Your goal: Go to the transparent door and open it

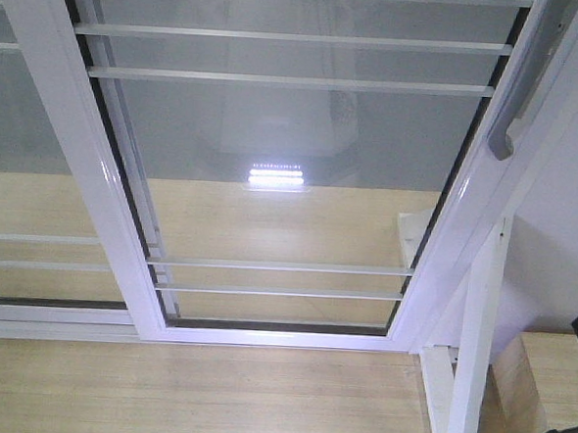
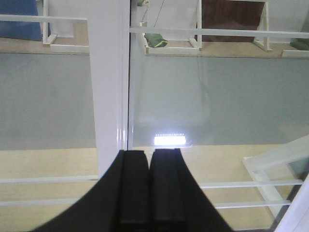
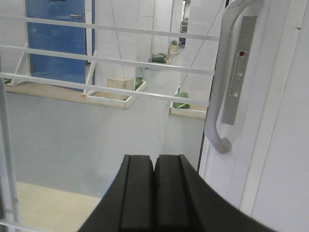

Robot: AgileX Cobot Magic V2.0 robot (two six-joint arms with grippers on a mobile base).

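The transparent door [image 1: 293, 158] fills the front view: clear glass in a glossy white frame with thin white bars across it. Its curved grey pull handle [image 1: 521, 88] is on the right edge, at the upper right. In the right wrist view the handle [image 3: 219, 101] stands up and to the right of my right gripper [image 3: 154, 158], which is shut and empty, apart from it. My left gripper [image 2: 148, 153] is shut and empty, facing the door's left white frame post [image 2: 110, 87] and the glass.
A second barred glass panel [image 1: 24, 210] without a handle stands to the left. A white post frame [image 1: 478, 336] and a wooden box [image 1: 553, 390] are at the lower right. Wooden floor [image 1: 190, 397] lies below. Beyond the glass are a blue door [image 3: 58, 38] and white frames.
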